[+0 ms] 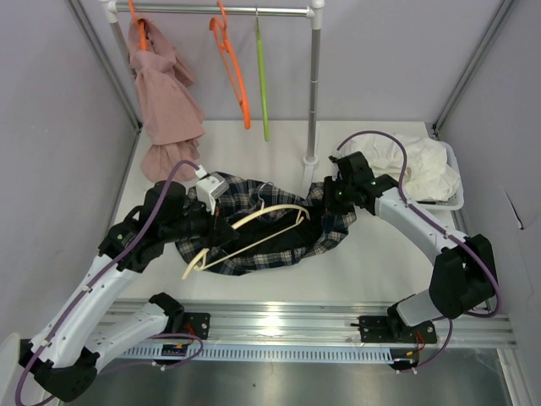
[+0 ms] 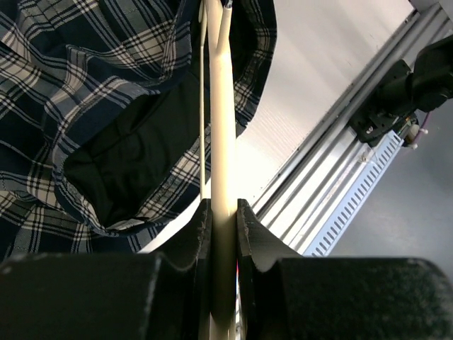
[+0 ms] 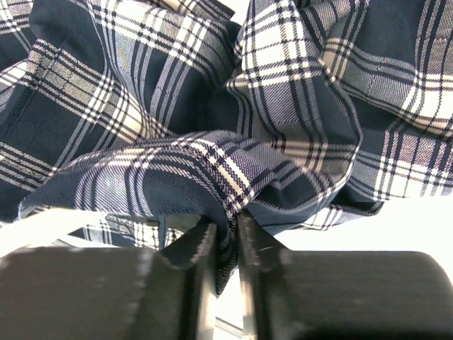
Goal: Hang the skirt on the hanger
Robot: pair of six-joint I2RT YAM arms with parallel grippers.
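Black fingers of the left gripper are pressing tight on a cream hanger, its bar running straight up between them with no gap showing. Just past it the plaid skirt is bunching on the white table. Across from it the right gripper is pinching a folded edge of the same cloth, its jaws nearly closed on that thin fold. From above, the skirt is lying crumpled mid-table between the two arms. The hanger is being held up over it, its far end reaching into the open waistband (as far as I can make out, with the hook showing clearly above the folds). Further back a rack is carrying a pink garment, an orange hanger and a green hanger, and a white cloth is sitting in a bin at the right. What I am worrying about is the hanger, which the left arm is holding out near one end, so any drag from the fabric could be twisting it in the grip. The right side is holding so little cloth that a firm pull could be slipping it free, and the hook could be catching a fold. No brand, label or lettering is showing clearly enough to read.
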